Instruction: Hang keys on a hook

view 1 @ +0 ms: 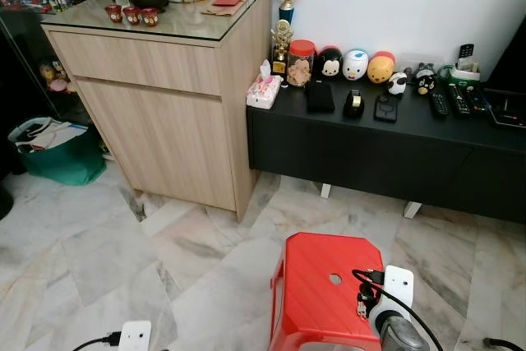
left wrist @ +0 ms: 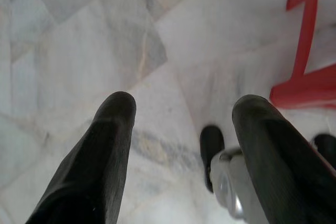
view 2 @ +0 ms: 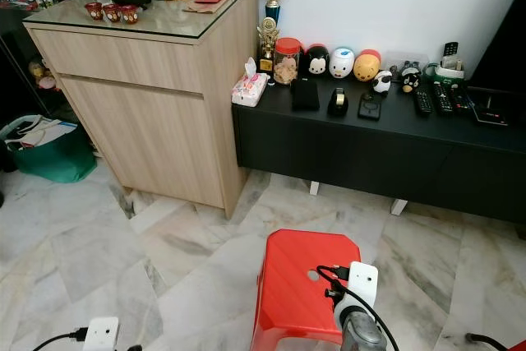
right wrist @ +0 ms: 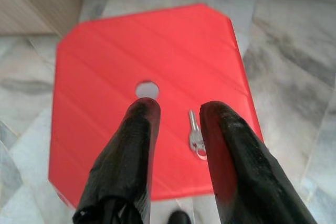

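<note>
A small silver key (right wrist: 196, 136) lies flat on the top of a red plastic stool (view 1: 325, 285), beside the round hole in the seat. My right gripper (right wrist: 181, 107) hovers open well above the stool, its two black fingers (right wrist: 136, 145) still high over the key and not touching it. The right wrist with its white camera mount (view 1: 394, 293) hangs over the stool's right edge. My left gripper (left wrist: 185, 100) is open and empty, high over the marble floor to the left of the stool.
A tall wooden cabinet (view 1: 164, 80) with a glass top stands ahead on the left. A low black console (view 1: 386, 145) with toys and remotes runs along the white wall. A green bag (view 1: 53, 158) sits on the floor at far left.
</note>
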{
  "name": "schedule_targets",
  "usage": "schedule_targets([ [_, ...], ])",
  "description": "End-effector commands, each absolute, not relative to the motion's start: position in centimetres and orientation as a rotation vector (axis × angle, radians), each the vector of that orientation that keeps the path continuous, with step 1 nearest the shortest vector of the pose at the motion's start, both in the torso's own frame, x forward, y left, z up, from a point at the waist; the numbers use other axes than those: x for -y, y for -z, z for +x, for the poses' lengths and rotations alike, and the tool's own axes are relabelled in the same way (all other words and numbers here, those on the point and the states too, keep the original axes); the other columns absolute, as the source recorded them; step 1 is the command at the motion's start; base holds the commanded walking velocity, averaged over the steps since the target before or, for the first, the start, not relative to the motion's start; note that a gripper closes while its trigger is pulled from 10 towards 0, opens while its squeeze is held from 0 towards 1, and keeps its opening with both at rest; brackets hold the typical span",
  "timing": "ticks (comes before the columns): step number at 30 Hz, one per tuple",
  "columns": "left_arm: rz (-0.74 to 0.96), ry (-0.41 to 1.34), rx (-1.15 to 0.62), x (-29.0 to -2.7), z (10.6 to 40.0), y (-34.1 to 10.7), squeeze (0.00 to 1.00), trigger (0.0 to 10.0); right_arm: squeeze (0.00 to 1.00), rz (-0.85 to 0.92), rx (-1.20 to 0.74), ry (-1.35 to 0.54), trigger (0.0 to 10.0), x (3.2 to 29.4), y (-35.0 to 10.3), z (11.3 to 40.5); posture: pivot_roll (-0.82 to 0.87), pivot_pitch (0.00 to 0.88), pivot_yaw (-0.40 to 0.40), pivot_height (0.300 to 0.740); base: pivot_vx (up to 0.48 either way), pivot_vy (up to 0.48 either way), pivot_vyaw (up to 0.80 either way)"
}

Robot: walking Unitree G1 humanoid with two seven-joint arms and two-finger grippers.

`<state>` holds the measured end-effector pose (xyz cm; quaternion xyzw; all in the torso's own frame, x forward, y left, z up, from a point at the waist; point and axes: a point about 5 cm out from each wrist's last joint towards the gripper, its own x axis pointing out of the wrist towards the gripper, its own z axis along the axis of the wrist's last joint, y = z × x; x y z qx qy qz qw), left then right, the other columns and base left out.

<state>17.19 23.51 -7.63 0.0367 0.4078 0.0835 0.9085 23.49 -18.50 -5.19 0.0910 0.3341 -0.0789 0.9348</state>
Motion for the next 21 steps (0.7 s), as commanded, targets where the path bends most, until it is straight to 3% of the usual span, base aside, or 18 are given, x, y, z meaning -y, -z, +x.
schedule_targets([
  [1, 0.085, -0.174, -0.827, -23.8, 17.5, 7.4, 0.00, 10.0, 0.00, 0.183, -0.598, 0.129, 10.0, 18.1, 4.0, 25.0, 0.09, 0.000, -0.010, 0.740, 0.000, 0.000, 0.00],
  [7, 0.081, -0.177, -0.812, -23.5, 17.6, 7.4, 0.00, 10.0, 0.00, 0.157, -0.437, 0.079, 10.0, 17.5, 1.7, 27.3, 0.10, 0.000, -0.025, 0.740, 0.000, 0.000, 0.00],
  [13, 0.081, -0.179, -0.792, -23.2, 17.5, 7.4, 0.00, 10.0, 0.00, 0.107, -0.291, 0.008, 10.0, 16.7, 0.4, 27.4, 0.09, 0.000, -0.037, 0.740, 0.000, 0.000, 0.00],
  [21, 0.080, -0.235, -0.440, -25.1, 21.7, 3.2, 0.00, 10.0, 0.00, 0.091, -0.199, -0.047, 10.0, 16.4, -0.2, 26.4, 0.09, 0.000, -0.056, 0.740, 0.000, 0.000, 0.00],
])
